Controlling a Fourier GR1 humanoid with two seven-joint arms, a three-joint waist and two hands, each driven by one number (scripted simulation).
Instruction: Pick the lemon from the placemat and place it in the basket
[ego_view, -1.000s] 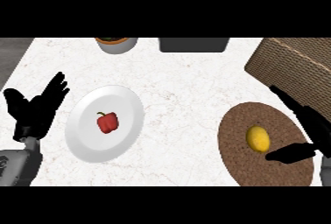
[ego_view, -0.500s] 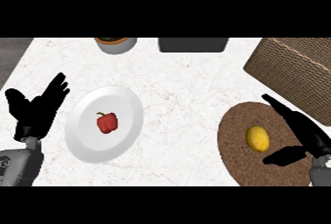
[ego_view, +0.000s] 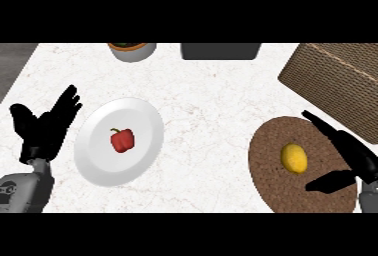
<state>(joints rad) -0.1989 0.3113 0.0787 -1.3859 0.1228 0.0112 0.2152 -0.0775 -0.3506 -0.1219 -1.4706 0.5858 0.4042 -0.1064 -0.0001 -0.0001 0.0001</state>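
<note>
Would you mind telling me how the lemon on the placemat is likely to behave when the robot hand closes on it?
The lemon is a smooth oval, so it would probably roll if nudged off-centre. It looks solid, so likely stiff, not squashy. The woven placemat may damp rolling somewhat. The right robot hand is open beside it, fingers and thumb on opposite sides, which should help trap it.

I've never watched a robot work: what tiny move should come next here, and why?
Probably the right hand should slide a little toward the lemon and begin curling round it. The hand is open, fingers and thumb spread just beside the lemon, not touching it, and the lemon lies on the placemat, with the basket waiting beyond.
</note>
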